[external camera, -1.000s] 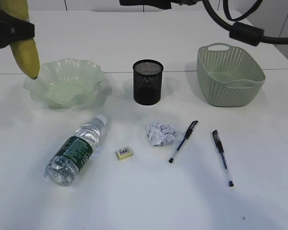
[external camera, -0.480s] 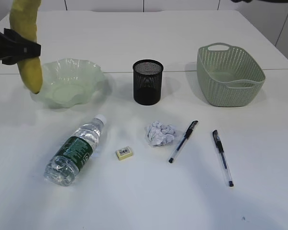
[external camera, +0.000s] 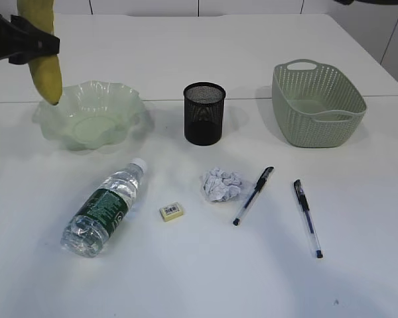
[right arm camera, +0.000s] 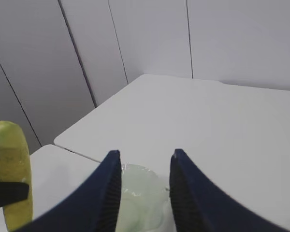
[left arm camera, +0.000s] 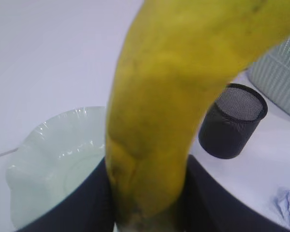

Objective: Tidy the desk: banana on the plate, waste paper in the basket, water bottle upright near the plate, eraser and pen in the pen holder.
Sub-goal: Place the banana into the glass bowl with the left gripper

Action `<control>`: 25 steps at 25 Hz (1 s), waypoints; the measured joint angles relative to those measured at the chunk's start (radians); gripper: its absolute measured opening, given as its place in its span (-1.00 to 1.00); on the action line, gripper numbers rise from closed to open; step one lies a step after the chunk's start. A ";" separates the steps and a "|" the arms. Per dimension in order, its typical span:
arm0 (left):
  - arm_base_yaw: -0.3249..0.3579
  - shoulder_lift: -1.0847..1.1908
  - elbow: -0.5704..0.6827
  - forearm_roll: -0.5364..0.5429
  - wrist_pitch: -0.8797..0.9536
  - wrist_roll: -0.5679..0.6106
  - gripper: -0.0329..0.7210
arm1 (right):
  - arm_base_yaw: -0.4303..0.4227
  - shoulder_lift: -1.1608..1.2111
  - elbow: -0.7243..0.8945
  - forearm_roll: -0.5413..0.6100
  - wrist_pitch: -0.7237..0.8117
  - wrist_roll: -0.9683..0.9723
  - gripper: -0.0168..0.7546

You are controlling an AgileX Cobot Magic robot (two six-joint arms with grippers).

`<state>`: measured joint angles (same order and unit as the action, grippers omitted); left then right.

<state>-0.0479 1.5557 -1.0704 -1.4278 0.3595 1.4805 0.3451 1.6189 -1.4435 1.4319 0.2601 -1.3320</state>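
Banana (external camera: pixel 45 69) above plate's (external camera: pixel 119 129) left rim

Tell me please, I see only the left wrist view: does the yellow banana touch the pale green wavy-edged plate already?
Observer: No. In the exterior view the yellow banana hangs tip-down in the left gripper, above the left rim of the pale green wavy-edged plate.
Operator: Does the water bottle stand upright?
Observer: No. The clear plastic water bottle lies on its side in front of the plate, cap toward it.
Operator: What does the other arm do?
Observer: The right gripper is open and holds nothing, high above the table; the exterior view does not show it.
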 joint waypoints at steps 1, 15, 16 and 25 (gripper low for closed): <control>0.000 0.000 -0.009 0.010 -0.003 -0.012 -0.22 | 0.000 0.000 0.000 0.000 -0.003 -0.010 -0.29; 0.000 0.002 -0.031 0.105 -0.186 -0.069 -0.17 | 0.000 0.042 0.000 0.000 0.046 -0.036 -0.29; 0.000 0.004 -0.031 0.105 -0.200 -0.069 -0.17 | 0.000 0.042 0.000 0.000 0.050 -0.036 -0.29; 0.000 0.093 -0.036 0.039 -0.259 -0.069 -0.17 | 0.000 0.042 0.000 0.000 0.056 -0.036 -0.29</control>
<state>-0.0479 1.6482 -1.1065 -1.3885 0.1010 1.4118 0.3451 1.6604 -1.4435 1.4319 0.3163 -1.3684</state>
